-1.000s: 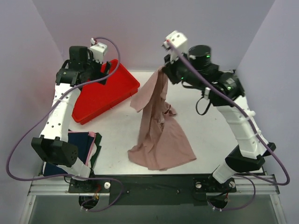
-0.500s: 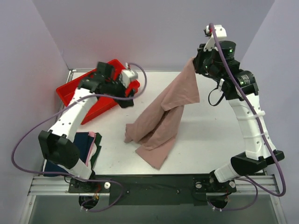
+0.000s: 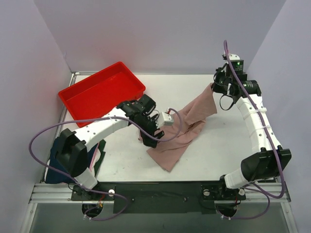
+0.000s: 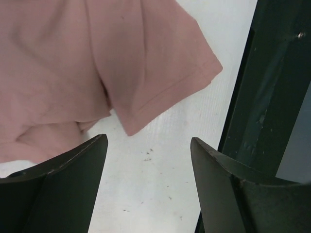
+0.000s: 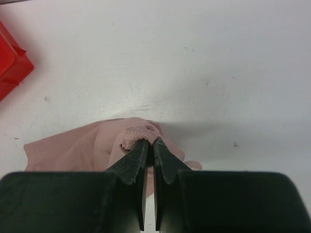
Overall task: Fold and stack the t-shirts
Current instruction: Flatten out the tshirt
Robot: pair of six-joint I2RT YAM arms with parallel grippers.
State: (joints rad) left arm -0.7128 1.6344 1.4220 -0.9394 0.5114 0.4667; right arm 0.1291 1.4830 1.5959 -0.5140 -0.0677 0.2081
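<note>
The right claw (image 5: pixel 149 144) pinches the pink shirt (image 3: pixel 197 111) — it droops onto the counter (image 3: pixel 218 145). The left claw (image 4: pixel 148 141) is apart over a sleeve (image 4: pixel 160 87) — it might grab two layers and bunch it.

Bright, even overhead light, soft shadows, left gripper (image 4: pixel 147 145) slightly blurred close up

White links (image 3: pixel 99 128), blk joints (image 3: pixel 72 153), purple cables (image 3: pixel 225 48)
</note>
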